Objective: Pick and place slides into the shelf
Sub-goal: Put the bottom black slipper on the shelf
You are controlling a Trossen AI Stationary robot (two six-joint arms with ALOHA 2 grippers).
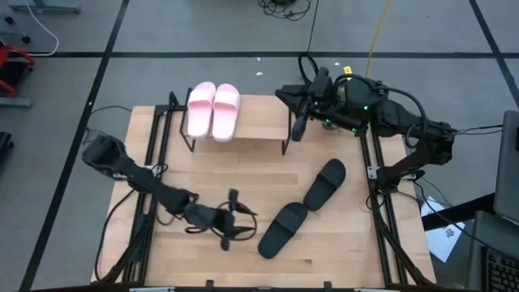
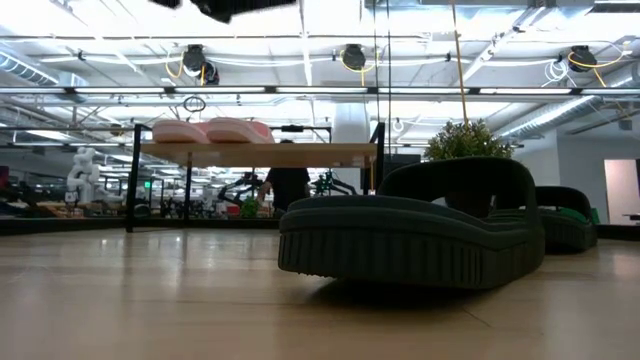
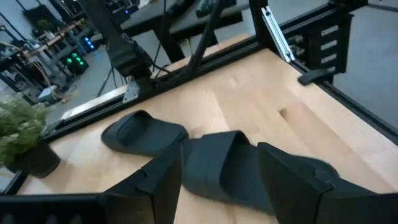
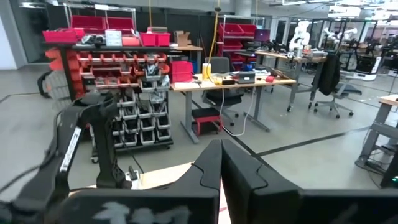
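Left gripper (image 1: pixel 231 221) hovered low over the wooden tabletop (image 1: pixel 340 243), fingers (image 3: pixel 163 186) partly open, nothing between them. Just ahead of the fingertips lay the nearer black slide (image 1: pixel 282 229), strap up, sole flat on the wood. In the left wrist view that slide (image 3: pixel 227 168) sat framed between the two fingers, apparently lined up for a straddling grasp, though no contact was visible yet. Likely reason for the opening: the slide is broad, so the jaws need room to clear its sides.

Beyond the nearer one, past the fingertips, lay the second black slide (image 1: pixel 325 183), angled roughly the same way, its heel end close to the first one's toe end; touching or not, could not tell. In the low view the nearer slide (image 2: pixel 410 230) blocked most of the farther one (image 2: pixel 565 225).

Farthest from the left fingers stood the shelf (image 1: pixel 259 122), with two pale pink slides (image 1: pixel 212 110) side by side on its top toward one end, strap ends pointing away from the arm. The other end of the plank was bare, presumably room for the black pair.

Right gripper (image 1: pixel 298 123) was parked beside the shelf's bare end, fingers pressed fully together, holding nothing, apparently kept out of the way. Two of four slides looked placed.
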